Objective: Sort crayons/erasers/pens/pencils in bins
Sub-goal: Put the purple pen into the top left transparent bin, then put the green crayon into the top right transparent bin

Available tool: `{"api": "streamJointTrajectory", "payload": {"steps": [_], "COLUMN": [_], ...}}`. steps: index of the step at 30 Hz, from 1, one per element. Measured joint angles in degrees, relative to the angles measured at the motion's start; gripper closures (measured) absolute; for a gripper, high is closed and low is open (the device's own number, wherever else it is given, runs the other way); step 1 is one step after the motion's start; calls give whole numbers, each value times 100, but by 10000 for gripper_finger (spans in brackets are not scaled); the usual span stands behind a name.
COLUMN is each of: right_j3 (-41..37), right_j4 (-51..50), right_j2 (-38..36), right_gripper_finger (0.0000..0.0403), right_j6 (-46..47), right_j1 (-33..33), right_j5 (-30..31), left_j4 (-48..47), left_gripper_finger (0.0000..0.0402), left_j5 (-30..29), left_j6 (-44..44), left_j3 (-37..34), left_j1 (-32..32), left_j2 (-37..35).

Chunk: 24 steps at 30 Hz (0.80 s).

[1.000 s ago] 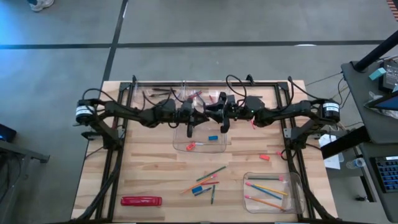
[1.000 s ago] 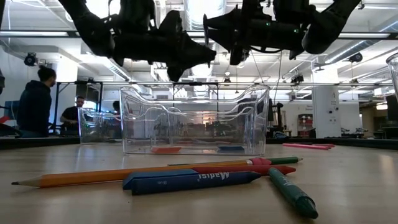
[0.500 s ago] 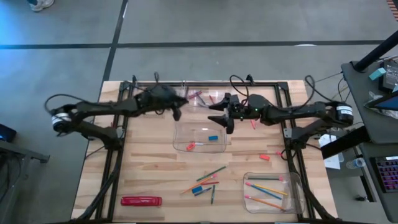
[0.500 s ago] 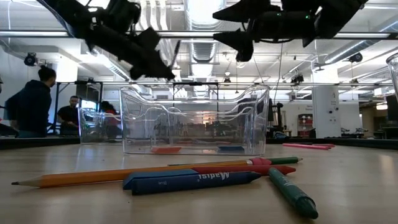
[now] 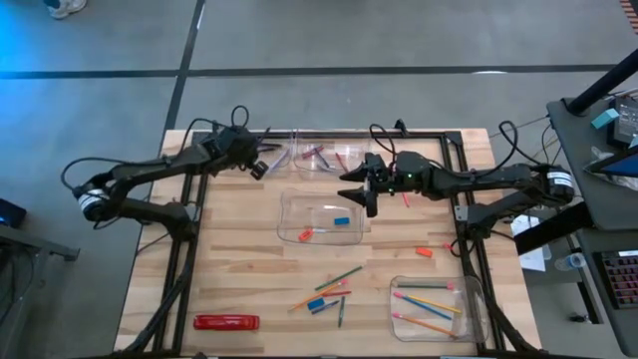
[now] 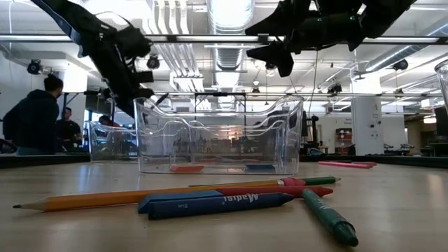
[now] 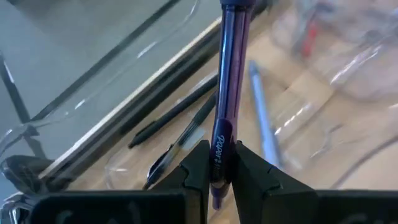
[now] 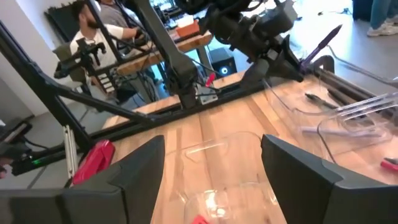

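My left gripper [image 5: 257, 168] is at the table's far left, shut on a purplish pen [image 7: 229, 74], above a clear bin [image 7: 93, 93] that holds black pens [image 7: 177, 112]. It also shows from the right wrist view [image 8: 292, 53]. My right gripper [image 5: 365, 189] is open and empty above the far right corner of the middle bin [image 5: 324, 214], which holds a blue and a pink eraser. A far bin [image 5: 329, 155] holds crayons. A near right bin [image 5: 439, 307] holds pencils. My left gripper pinches the pen's barrel near one end [image 7: 219, 146] between its two fingers. The pen runs across the fingers and sticks far up from the grip. It is lifted clear, above the bin with the black pens.
Loose pencils and crayons [image 5: 329, 289] lie near the table's front middle. A long red flat pack [image 5: 226, 321] lies at the near left. Pink pieces [image 5: 424, 252] lie at the right. People stand in the room beyond the table [image 6: 38, 115].
My left gripper has gone from over the middle bin toward the table's far left with the purplish pen, which stays clear of the table. My right gripper has drawn back a little toward the right.
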Motion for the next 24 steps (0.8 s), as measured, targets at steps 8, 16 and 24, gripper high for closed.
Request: {"api": "streamJointTrajectory", "payload": {"steps": [8, 16, 24], "right_j3": [-4, -4, -4], "right_j4": [-26, -28, -83], "right_j2": [12, 12, 12], "right_gripper_finger": [149, 149, 149], "right_j6": [4, 4, -23], "right_j1": [0, 0, 0], "right_j5": [1, 3, 5], "left_j4": [-49, -15, -49], "left_gripper_finger": [364, 359, 300], "left_j5": [-1, -26, -35], "left_j6": [504, 741, 961], "left_j3": [0, 176, 306], "left_j1": [191, 198, 196], "left_j2": [738, 1229, 866]}}
